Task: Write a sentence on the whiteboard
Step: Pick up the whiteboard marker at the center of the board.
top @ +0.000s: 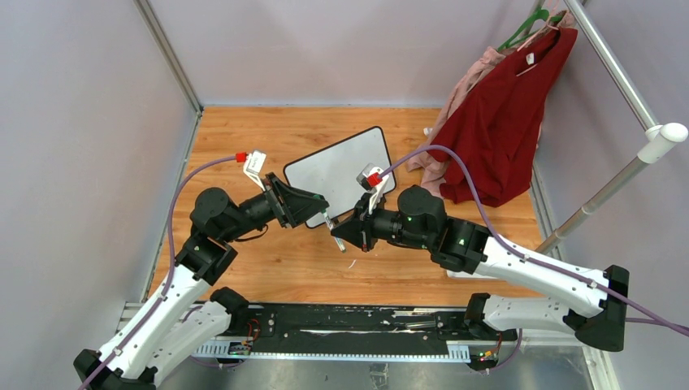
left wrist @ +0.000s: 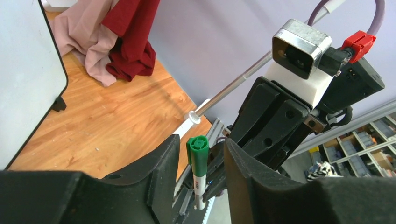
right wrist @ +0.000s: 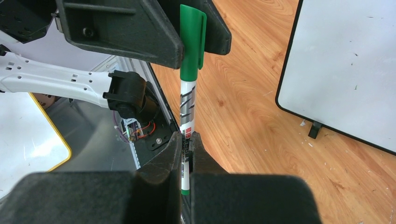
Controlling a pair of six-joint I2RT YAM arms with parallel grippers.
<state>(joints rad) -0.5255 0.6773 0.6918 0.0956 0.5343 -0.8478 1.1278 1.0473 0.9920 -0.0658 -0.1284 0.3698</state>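
Two grippers and one pen meet at centre frame in the overhead view.

1. Green marker (right wrist: 187, 107): capped, spanning the gap between the two arms.
2. Right gripper (right wrist: 187, 145): pinched tight on the marker's lower barrel and carrying it alone.
3. Left gripper (left wrist: 201, 156): jaws parted on either side of the green cap (left wrist: 198, 150). A sliver of gap shows on at least one side, so it appears to have no grip on anything.
4. Whiteboard (top: 341, 166): black-framed, on small feet on the wooden tabletop (top: 268, 138), just above the grippers. Its surface is bare apart from a few specks, so the sentence is not yet begun.
5. Red garment (top: 504, 122): hangs at upper right, near the board's right corner.

Step in hand, as judged: handing the marker from the right gripper to the left. Next, the left jaws should close squarely on the cap. Opening of the right jaws would follow while the left grip holds firm.
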